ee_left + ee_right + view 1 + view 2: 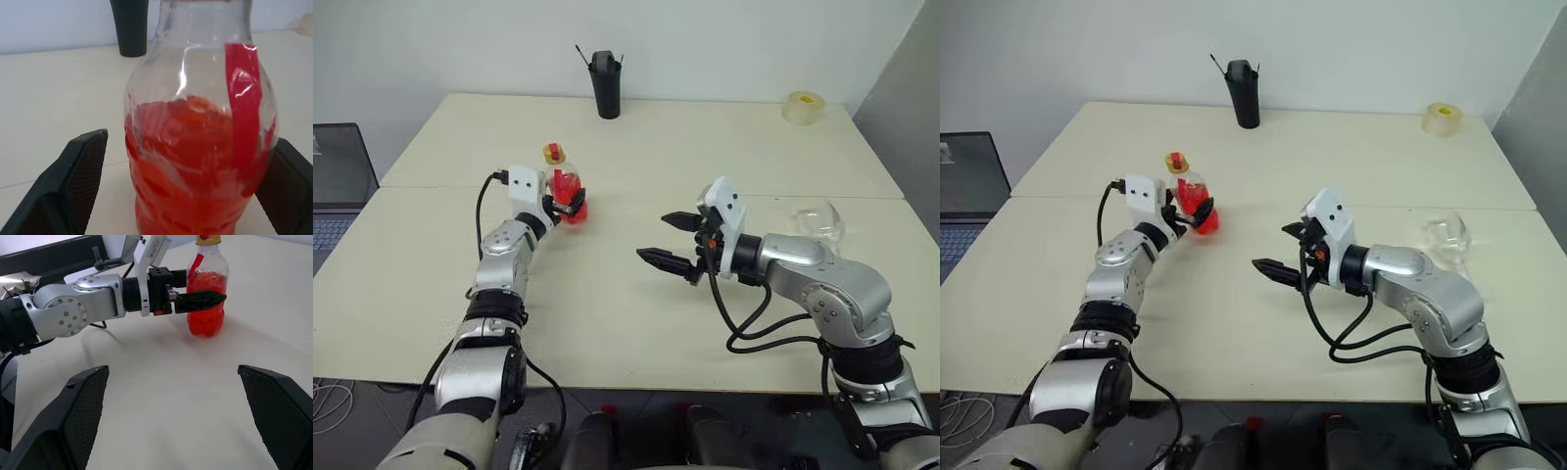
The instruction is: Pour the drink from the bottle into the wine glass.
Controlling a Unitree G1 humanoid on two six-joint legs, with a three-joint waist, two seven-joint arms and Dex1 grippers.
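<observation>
Bottle (200,147): red strip, no readable writing

Both arms are built of rounded silver-grey metal segments joined by black bands and collars. The left arm (494,294) shows a disc-shaped joint cover ringed with small screws, clearest at the left of the right wrist view. Each wrist carries a white angular housing. Black cables loop off both arms, a thicker bundle under the right arm (822,284). The fingers (83,416) are black wedges with finely cross-hatched pads.
</observation>
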